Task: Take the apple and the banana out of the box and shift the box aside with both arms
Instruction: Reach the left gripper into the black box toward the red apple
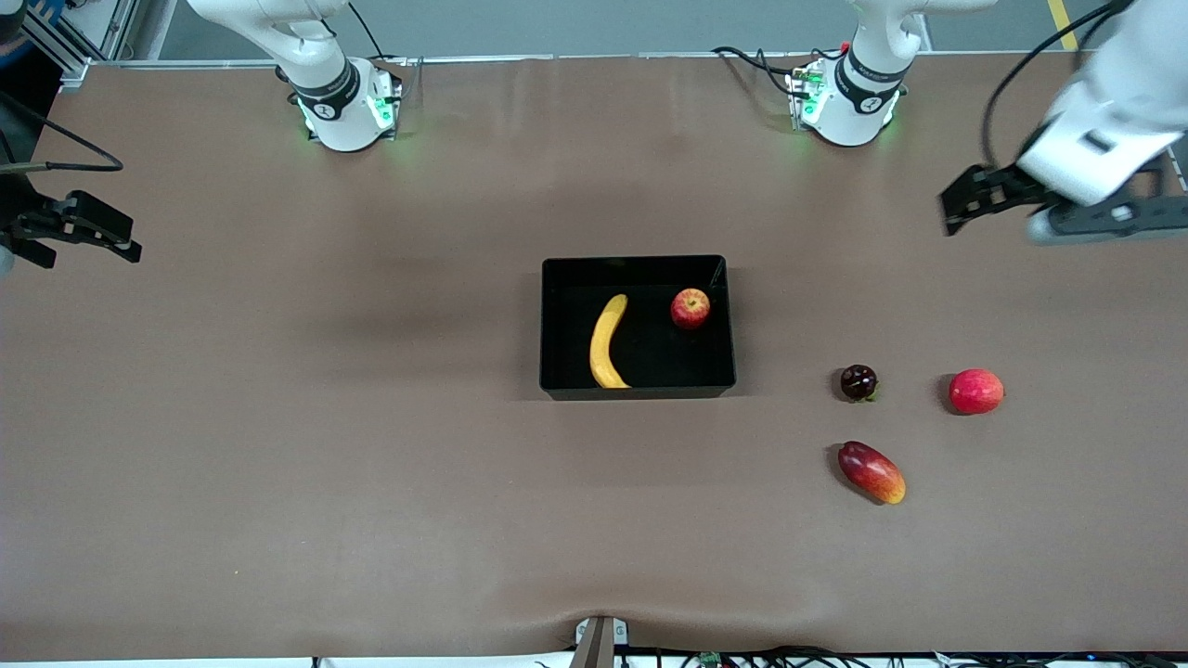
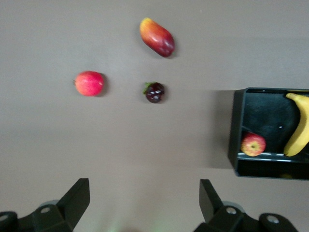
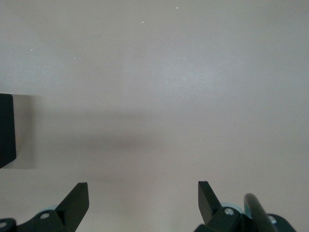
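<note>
The black box [image 1: 639,263] stands in the middle of the table. The yellow banana [image 1: 607,341] and the small red apple [image 1: 690,308] lie inside it, apart from each other. My left gripper [image 1: 958,200] is open and empty, up in the air over the left arm's end of the table. The left wrist view shows its open gripper [image 2: 144,186] over bare table, with the box [image 2: 234,125], apple [image 2: 253,144] and banana [image 2: 299,128] at the edge. My right gripper [image 1: 93,247] is open and empty over the right arm's end. The right wrist view shows that gripper [image 3: 143,187] and one box corner [image 3: 6,128].
Toward the left arm's end lie a dark purple round fruit [image 1: 858,382], a round red fruit [image 1: 975,391] and an oblong red-orange mango [image 1: 871,471], the mango nearest the front camera. They also show in the left wrist view: purple fruit [image 2: 155,92], red fruit [image 2: 89,83], mango [image 2: 157,36].
</note>
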Robot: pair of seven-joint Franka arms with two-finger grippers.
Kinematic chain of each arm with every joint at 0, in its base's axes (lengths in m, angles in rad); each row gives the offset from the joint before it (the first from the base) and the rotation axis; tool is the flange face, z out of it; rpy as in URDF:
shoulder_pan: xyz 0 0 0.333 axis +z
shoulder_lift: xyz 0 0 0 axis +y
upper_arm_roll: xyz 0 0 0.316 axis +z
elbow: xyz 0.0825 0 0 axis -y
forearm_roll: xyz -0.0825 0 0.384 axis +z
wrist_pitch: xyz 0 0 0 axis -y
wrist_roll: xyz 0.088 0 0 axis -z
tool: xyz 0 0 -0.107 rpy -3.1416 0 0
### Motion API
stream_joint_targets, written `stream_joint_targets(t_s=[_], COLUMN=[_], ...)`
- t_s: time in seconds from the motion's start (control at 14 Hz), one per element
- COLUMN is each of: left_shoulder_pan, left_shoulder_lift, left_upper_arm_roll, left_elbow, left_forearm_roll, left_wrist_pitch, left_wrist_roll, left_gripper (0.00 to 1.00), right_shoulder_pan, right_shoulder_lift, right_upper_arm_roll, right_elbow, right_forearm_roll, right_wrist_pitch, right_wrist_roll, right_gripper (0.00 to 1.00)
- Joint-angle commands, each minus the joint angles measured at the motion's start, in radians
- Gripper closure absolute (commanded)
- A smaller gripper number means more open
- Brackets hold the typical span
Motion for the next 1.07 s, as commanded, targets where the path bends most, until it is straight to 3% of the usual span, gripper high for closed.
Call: stream_joint_targets(t_s=[0.0,0.21,0.5,0.71,0.86,1.0], left_shoulder_pan=[-0.006,-0.014,-0.147,-0.21,-0.242,-0.261], left_shoulder_lift=[0.094,0.174,0.296,0.392,0.422,0.421], left_upper_arm_roll=[-0.092,-0.175,-0.184,-0.184,-0.184,-0.184], left_elbow=[0.042,0.031,0.037,0.028,-0.026,-0.124], left_forearm_roll=[0.002,0.005,0.114,0.128,0.145,0.157], left_wrist_pitch=[0.029,0.155,0.264,0.342,0.359,0.46], left_wrist_roll=[-0.114,-0.234,-0.429,-0.527,-0.535,-0.608], left_gripper=[0.0,0.0,0.0,0.0,0.0,0.0], right_shoulder_pan=[-0.016,-0.016,-0.018,-0.018,-0.021,-0.024], right_shoulder_lift=[0.002,0.0,0.012,0.017,0.031,0.029], right_upper_arm_roll=[0.007,0.007,0.007,0.007,0.005,0.007], right_elbow=[0.005,0.006,0.008,0.009,0.011,0.012], right_forearm_roll=[0.011,0.011,0.01,0.011,0.014,0.014], right_wrist_pitch=[-0.009,-0.009,-0.009,-0.007,-0.007,-0.007], right_wrist_roll=[-0.013,-0.013,-0.013,-0.013,-0.008,-0.01], right_gripper=[0.0,0.0,0.0,0.0,0.0,0.0])
